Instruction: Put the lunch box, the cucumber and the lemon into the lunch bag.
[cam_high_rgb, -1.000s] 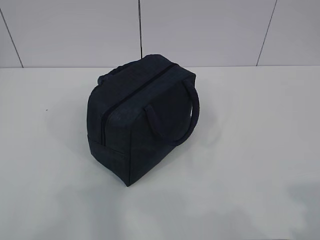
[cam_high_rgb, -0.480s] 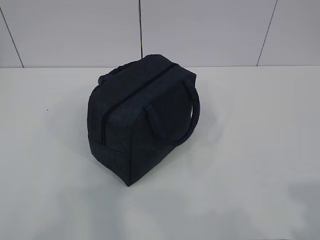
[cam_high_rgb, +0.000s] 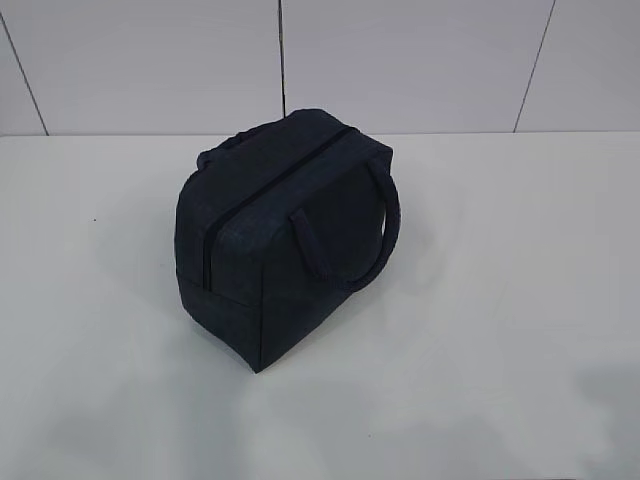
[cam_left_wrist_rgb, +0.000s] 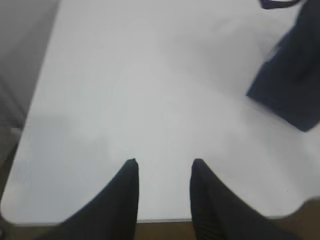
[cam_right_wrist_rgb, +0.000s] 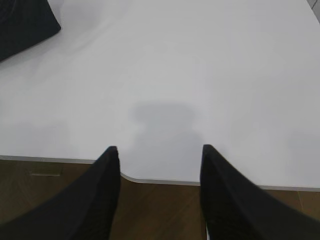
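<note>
Table (cam_high_rgb: 520, 300) bare around lunch bag (cam_high_rgb: 280, 240).

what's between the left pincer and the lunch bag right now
Nothing: in the left wrist view only bare white table lies between the open left pincer and the lunch bag.

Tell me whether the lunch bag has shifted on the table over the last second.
No. The lunch bag sits in the same spot, its top equally close to the wall seam behind it.
</note>
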